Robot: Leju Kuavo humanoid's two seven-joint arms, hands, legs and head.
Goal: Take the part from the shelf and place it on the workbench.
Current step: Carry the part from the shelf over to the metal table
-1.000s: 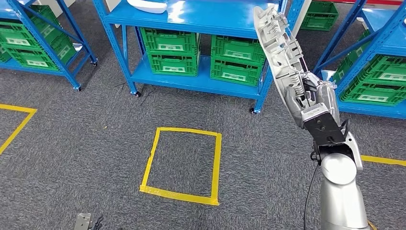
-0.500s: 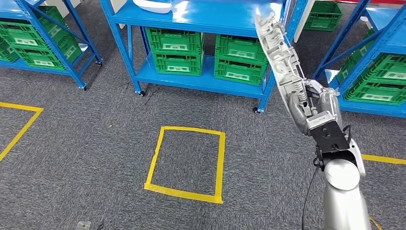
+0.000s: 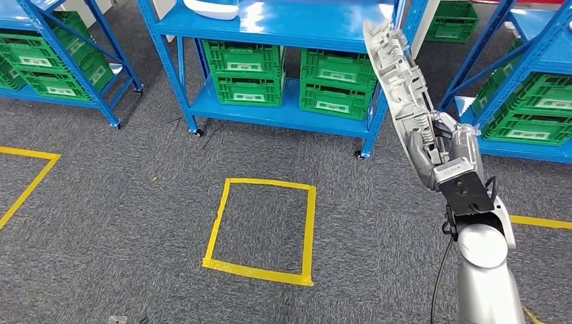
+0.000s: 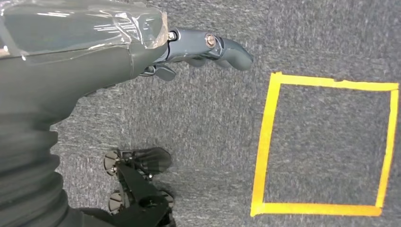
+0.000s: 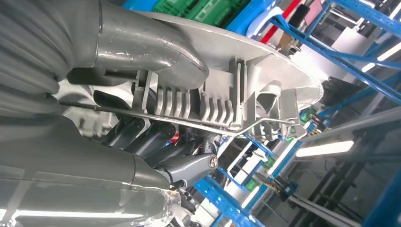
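Observation:
The part [image 3: 398,84] is a long silver-grey ribbed casting, held upright and tilted in front of the blue shelf [image 3: 297,23]. My right hand [image 3: 442,145] grips its lower end; in the right wrist view the thumb [image 5: 156,47] lies over the part's [image 5: 236,99] ribs and the dark fingers [image 5: 156,142] curl under it. My left hand [image 4: 189,49] hangs over the grey carpet with its fingers loosely extended and nothing in them. Another white part [image 3: 211,8] lies on the shelf top at the back.
Blue racks hold green crates [image 3: 246,71] on their lower levels, left, middle and right. A yellow tape square [image 3: 262,229] marks the carpet ahead; further yellow tape lines [image 3: 27,182] lie at the left and right.
The camera has shifted a little, so the shelves and tape square moved slightly in the picture. My right hand still holds the part, now a bit further right and lower.

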